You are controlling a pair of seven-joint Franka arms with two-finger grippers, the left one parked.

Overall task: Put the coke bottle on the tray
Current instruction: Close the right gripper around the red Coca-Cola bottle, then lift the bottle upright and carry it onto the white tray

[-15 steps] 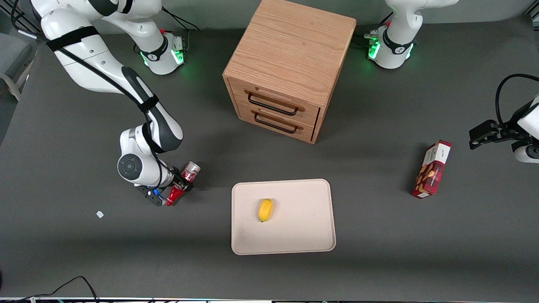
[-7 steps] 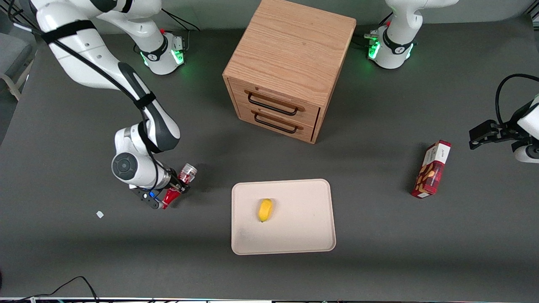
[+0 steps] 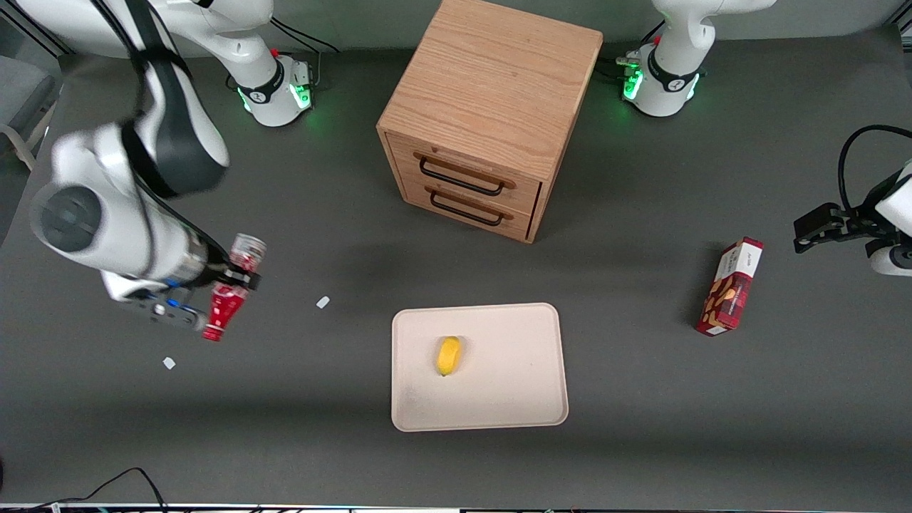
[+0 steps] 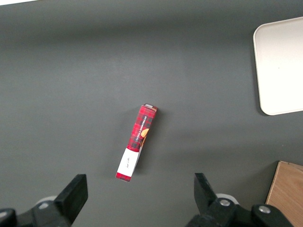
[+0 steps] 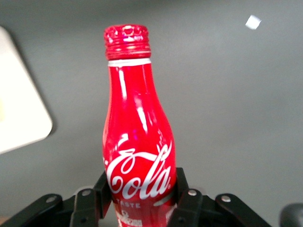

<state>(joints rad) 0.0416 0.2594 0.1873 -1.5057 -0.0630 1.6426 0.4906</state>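
- Front view: I see my end effector (image 3: 226, 283) raised above the tabletop (image 3: 641, 399), toward the working arm's end, clamped on the coke bottle (image 3: 229, 288).
- The bottle is held off the surface and tilted, its red cap pointing toward the front camera and its silvery base pointing away from it.
- Right wrist view: the black fingers (image 5: 188, 204) press against both sides of the coke bottle (image 5: 137, 156) low on its body, at the level of the white script logo; the red cap and narrow neck stick out well clear of them.
- The tray (image 3: 499, 399) lies flat on the tabletop, well apart from the held bottle and nearer the middle of the table. In the right wrist view, only one rounded corner of the tray (image 5: 23, 118) shows.
- In the tray I see one small yellow fruit (image 3: 448, 355), lying on the half nearer the working arm; the remaining tray floor is bare beige.
- The wooden cabinet (image 3: 491, 107) stands farther from the front camera than the tray, both drawers shut.
- A red snack box (image 3: 730, 286) lies toward the parked arm's end.
- Two small white scraps (image 3: 323, 302) (image 3: 169, 363) sit on the tabletop near the end effector.
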